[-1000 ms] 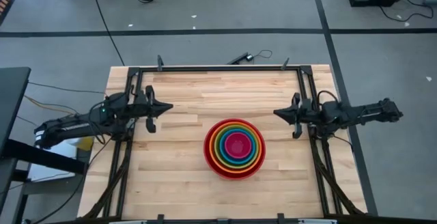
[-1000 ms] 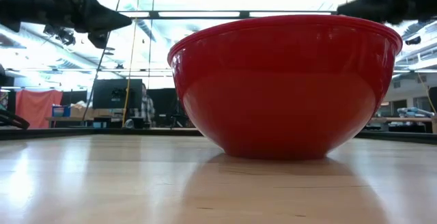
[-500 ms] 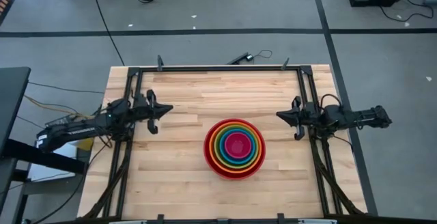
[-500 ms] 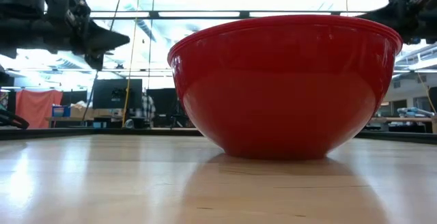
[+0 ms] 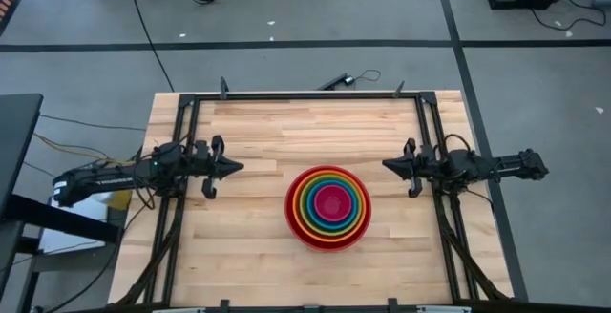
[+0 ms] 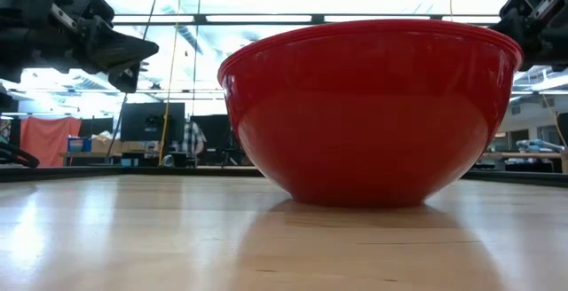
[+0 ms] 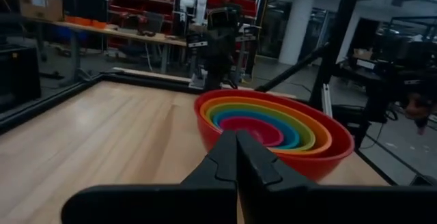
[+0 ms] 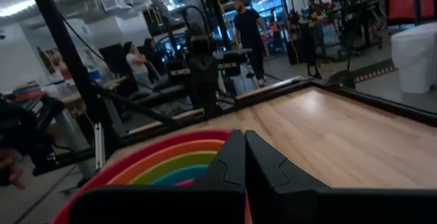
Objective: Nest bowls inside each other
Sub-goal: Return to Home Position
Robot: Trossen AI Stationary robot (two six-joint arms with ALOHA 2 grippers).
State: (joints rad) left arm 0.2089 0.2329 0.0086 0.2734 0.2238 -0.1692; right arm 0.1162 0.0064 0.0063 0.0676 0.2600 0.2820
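Observation:
The bowls sit nested in one stack [image 5: 328, 206] a little right of the table's middle: the red one [image 6: 371, 114] outermost with its base on the wood, then orange, lime green, blue, and the small magenta pink one [image 7: 250, 128] in the centre. My left gripper [image 5: 239, 168] hovers shut above the table's left side, pointing level toward the stack. My right gripper [image 5: 386, 164] hovers shut at the right side, pointing back at the stack. Both hold nothing.
A black metal frame [image 5: 305, 95] runs along the table's far edge and down both sides. Bare wood lies around the stack. People stand in the room beyond the table [image 8: 247, 26].
Both arms have sunk toward the table, with the grippers staying shut and level. The bowl stack has not moved.

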